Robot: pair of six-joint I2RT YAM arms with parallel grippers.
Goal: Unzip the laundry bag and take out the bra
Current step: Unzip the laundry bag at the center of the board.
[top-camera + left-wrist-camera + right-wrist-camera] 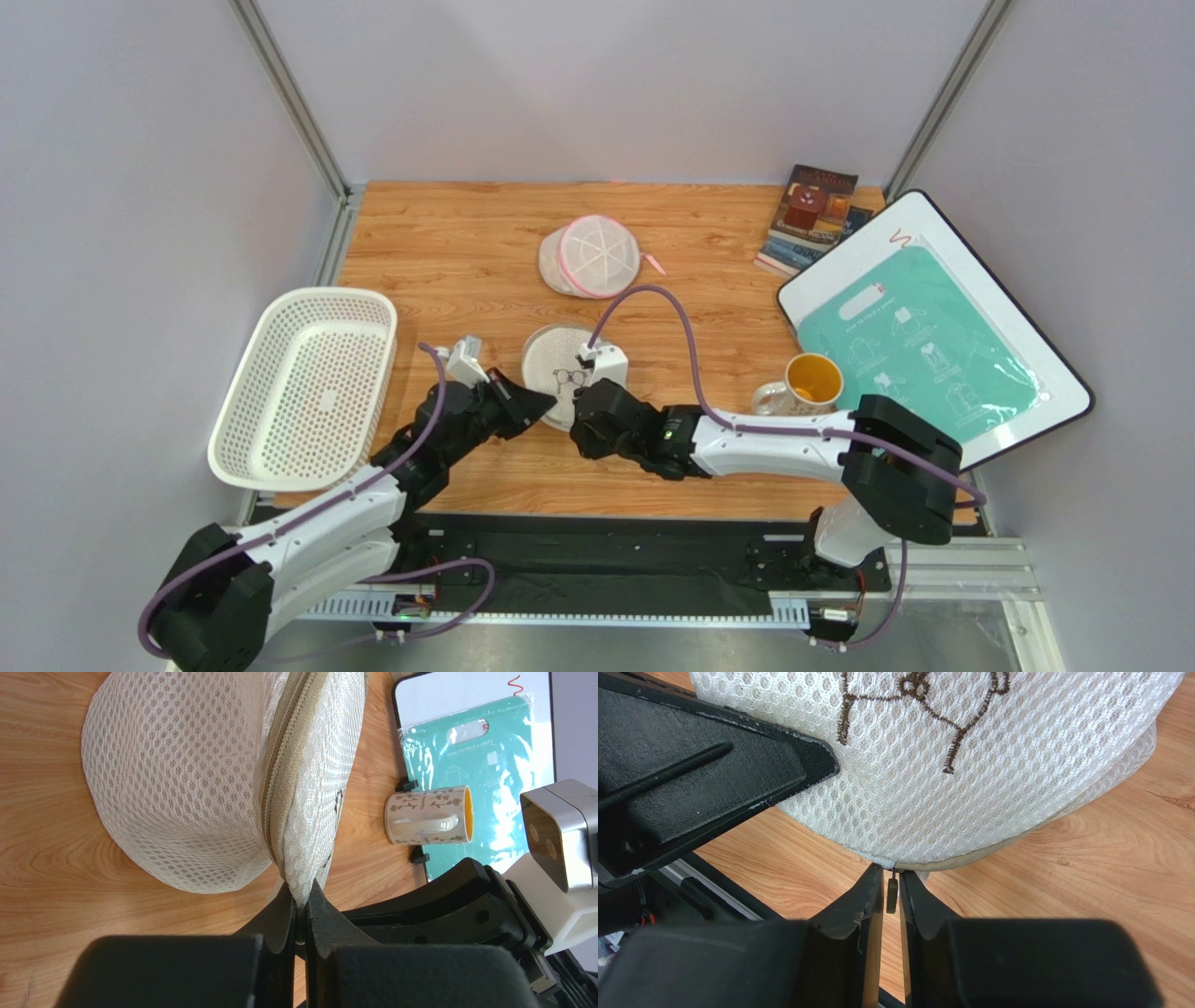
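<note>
The laundry bag (561,361), a beige-white mesh dome with a dark bra pictogram, lies on the wooden table between both grippers. My left gripper (539,408) is shut on the bag's near rim, pinching the mesh beside the zip (300,894). My right gripper (577,406) is at the bag's near edge. Its jaws stand a narrow gap apart around the small dark zip pull (892,894), which hangs between the fingertips (892,878). The zip (275,784) looks closed. The bra is hidden inside the bag.
A second round mesh pouch with pink trim (595,256) lies further back. A white perforated basket (305,384) is at the left. A yellow-lined mug (804,382) stands just beyond my right forearm. A white board with a teal packet (926,329) and books (811,213) are at the right.
</note>
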